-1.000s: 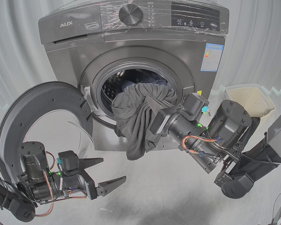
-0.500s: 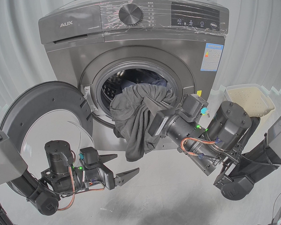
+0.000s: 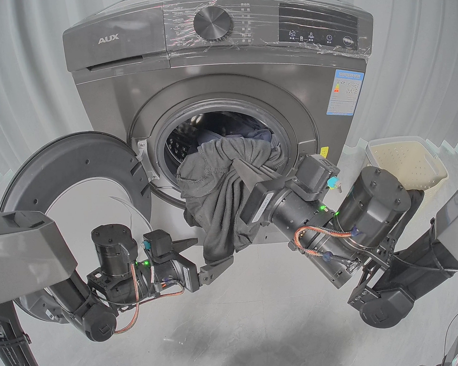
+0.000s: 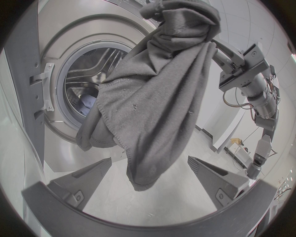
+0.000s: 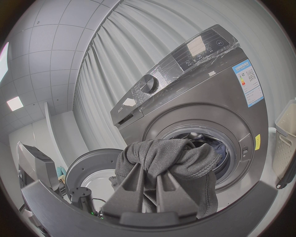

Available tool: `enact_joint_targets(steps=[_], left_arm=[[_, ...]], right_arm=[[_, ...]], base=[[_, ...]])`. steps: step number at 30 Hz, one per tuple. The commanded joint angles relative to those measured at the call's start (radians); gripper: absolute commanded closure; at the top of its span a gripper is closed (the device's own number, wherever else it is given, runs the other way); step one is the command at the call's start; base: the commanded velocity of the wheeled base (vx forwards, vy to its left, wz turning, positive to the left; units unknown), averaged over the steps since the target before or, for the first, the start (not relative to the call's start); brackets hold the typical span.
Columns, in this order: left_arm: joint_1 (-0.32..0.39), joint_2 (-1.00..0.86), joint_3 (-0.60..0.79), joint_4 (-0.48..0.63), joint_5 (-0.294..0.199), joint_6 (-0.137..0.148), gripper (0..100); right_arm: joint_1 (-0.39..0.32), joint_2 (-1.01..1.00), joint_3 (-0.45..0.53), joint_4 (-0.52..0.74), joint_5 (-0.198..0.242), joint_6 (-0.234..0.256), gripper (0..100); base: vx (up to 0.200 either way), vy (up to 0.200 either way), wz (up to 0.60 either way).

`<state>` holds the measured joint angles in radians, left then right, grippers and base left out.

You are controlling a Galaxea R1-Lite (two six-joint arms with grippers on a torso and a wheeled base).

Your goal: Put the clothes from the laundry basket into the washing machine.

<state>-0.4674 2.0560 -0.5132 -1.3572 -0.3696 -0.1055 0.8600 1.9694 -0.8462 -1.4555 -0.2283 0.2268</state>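
Note:
A dark grey garment (image 3: 224, 191) hangs in front of the washing machine's (image 3: 214, 90) open drum mouth (image 3: 221, 140), its lower end dangling toward the floor. My right gripper (image 3: 248, 167) is shut on the garment's upper part (image 5: 166, 157). My left gripper (image 3: 207, 253) is open just below the hanging cloth (image 4: 154, 117), one finger on each side of its lower tip. Blue clothing (image 3: 257, 134) lies inside the drum. The white laundry basket (image 3: 408, 161) stands to the machine's right.
The round door (image 3: 72, 199) is swung open to the machine's left, close behind my left arm. Bare grey floor (image 3: 256, 312) lies in front of the machine. A pleated curtain (image 3: 421, 54) hangs behind.
My left gripper has moved right and down, from near the door to just under the hanging garment. My right gripper has held the garment in place.

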Motion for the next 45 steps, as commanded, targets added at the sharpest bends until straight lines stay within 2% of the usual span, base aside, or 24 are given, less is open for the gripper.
enact_joint_targets(steps=[1,12,13,18,23,26,33,40,42,45], left_arm=[[0.001,0.039,-0.027,-0.011,0.011,-0.003,0],[-0.003,0.059,-0.065,-0.033,0.041,-0.008,0],[-0.005,0.067,-0.071,-0.042,0.043,-0.011,100],[-0.007,0.079,-0.076,-0.088,0.044,-0.033,100],[-0.011,0.066,-0.039,-0.126,0.052,-0.033,100],[-0.026,0.009,0.039,-0.186,0.057,-0.031,100],[-0.043,-0.165,0.206,-0.191,0.057,-0.006,100],[-0.059,-0.292,0.245,-0.189,0.055,-0.022,100],[-0.059,-0.295,0.243,-0.191,0.054,-0.01,100],[-0.062,-0.295,0.246,-0.191,0.052,-0.011,100]], right_arm=[[0.001,-0.001,0.001,0.0,0.0,0.0,100],[0.001,0.0,0.007,-0.002,0.0,0.0,100],[0.001,0.0,0.007,-0.005,-0.002,0.0,100],[0.001,0.0,0.01,-0.012,-0.002,0.0,100],[0.001,0.003,0.015,-0.012,0.0,0.0,100],[-0.001,0.011,0.027,-0.012,0.0,0.0,100],[-0.006,0.019,0.075,-0.014,0.012,0.003,100],[-0.001,0.039,0.119,-0.028,0.024,0.003,100],[0.001,0.04,0.124,-0.028,0.024,0.003,100],[0.001,0.045,0.122,-0.028,0.024,0.003,100]], base=[[0.0,0.0,0.0],[0.0,0.0,0.0],[0.0,0.0,0.0],[0.0,0.0,0.0],[0.0,0.0,0.0],[0.0,0.0,0.0],[0.0,0.0,0.0],[0.0,0.0,0.0],[0.0,0.0,0.0],[0.0,0.0,0.0]])
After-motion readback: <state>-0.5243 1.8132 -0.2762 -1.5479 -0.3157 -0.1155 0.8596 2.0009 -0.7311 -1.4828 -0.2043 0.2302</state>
